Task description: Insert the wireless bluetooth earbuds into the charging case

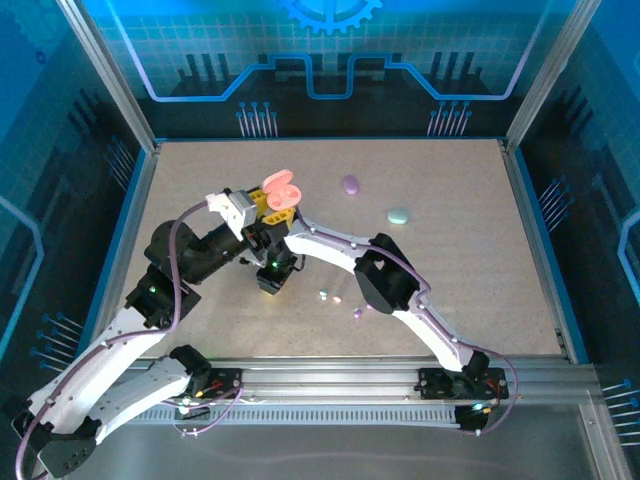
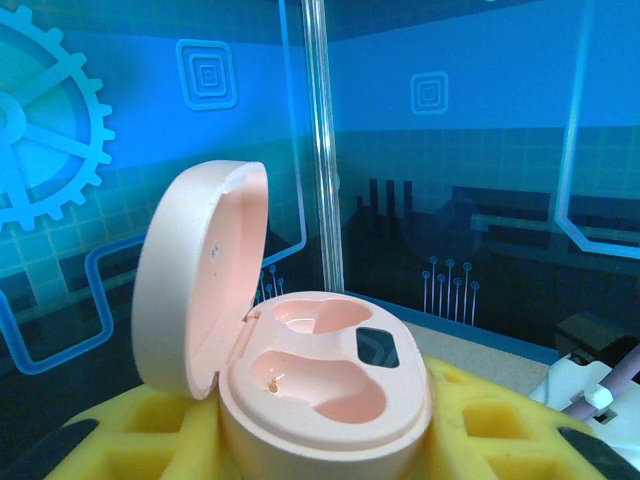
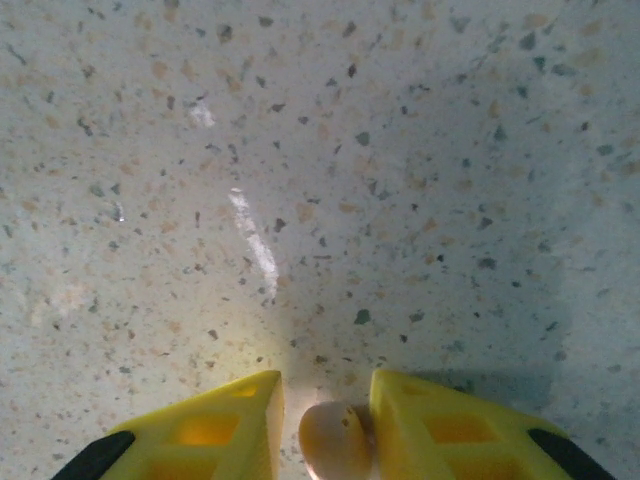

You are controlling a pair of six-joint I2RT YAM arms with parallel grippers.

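Right wrist: small, egg-shaped cream-pink earbud (image 3: 335, 442) nipped in narrow right pincer (image 3: 327, 400); left wrist: open pink case (image 2: 320, 400) clasped in left pincer (image 1: 277, 210).

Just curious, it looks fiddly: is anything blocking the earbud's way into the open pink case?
Nothing visible does. The earbud sits between the fingers of the right gripper, and the pink case has its lid up, both sockets empty.

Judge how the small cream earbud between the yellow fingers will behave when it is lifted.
The earbud looks smooth and rounded, so it may slip or twist between the right tool's hard fingers. It is tiny beside them, so probably very light. Dropped on the flat table, it would likely roll.
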